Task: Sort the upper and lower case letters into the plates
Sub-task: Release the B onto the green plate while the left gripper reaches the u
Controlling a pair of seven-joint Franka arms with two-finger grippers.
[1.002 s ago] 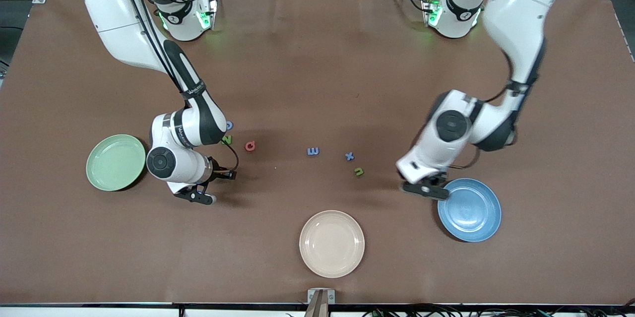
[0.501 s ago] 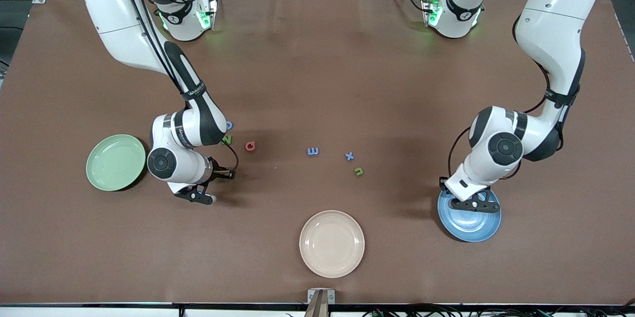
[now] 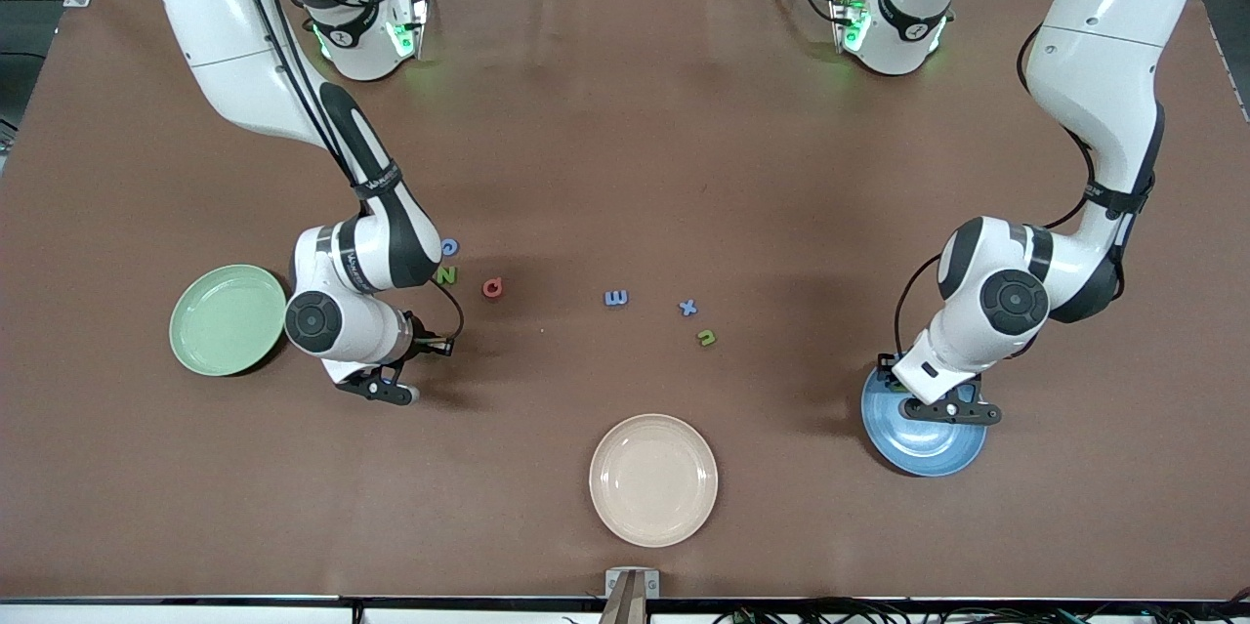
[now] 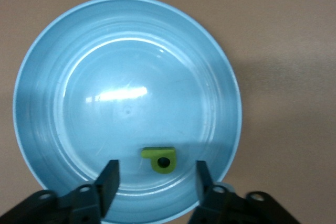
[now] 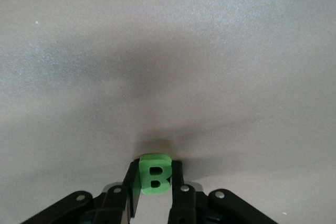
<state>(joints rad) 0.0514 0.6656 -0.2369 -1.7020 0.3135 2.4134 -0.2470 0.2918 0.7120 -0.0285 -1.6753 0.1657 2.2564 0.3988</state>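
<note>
Between our right gripper's [image 5: 153,195] clenched fingers sits a green B [image 5: 153,173] that could twist free en route to the mint plate [image 3: 228,319], while our left gripper [image 4: 155,182], released, hovers over the green letter [image 4: 159,159] in the blue plate [image 4: 47,66].

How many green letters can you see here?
4. A green N lies by the right arm's wrist, a small green letter near the blue x, one green letter in the blue plate, and a green B in the right gripper.
</note>
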